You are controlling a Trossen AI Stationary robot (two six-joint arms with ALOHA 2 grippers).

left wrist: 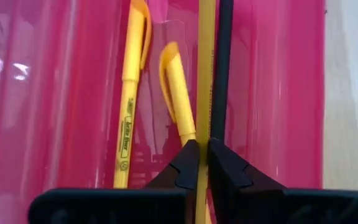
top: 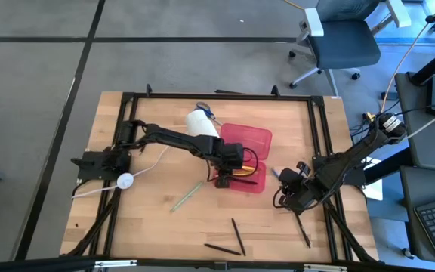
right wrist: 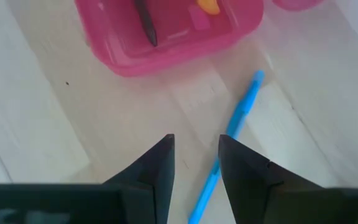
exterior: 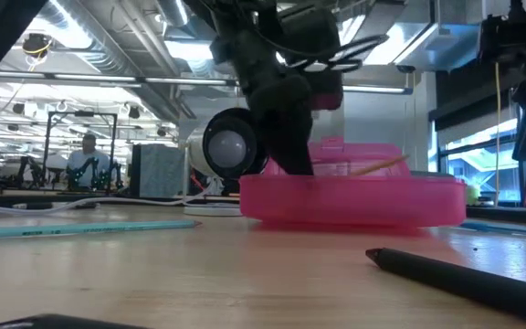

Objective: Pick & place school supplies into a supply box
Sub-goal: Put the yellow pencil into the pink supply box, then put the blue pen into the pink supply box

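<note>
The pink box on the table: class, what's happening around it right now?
The left gripper is over the open supply box, pinching a thin yellow pencil above the tray, where two yellow pens and a black one already lie. The right gripper hovers open over a blue pen beside the box. A pale green pencil and several black pens are on the table.

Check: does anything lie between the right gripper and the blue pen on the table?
Nothing visible does. The right gripper hangs open just above the thin blue pen, with only bare wooden table around it, beside the translucent pink plastic box.
</note>
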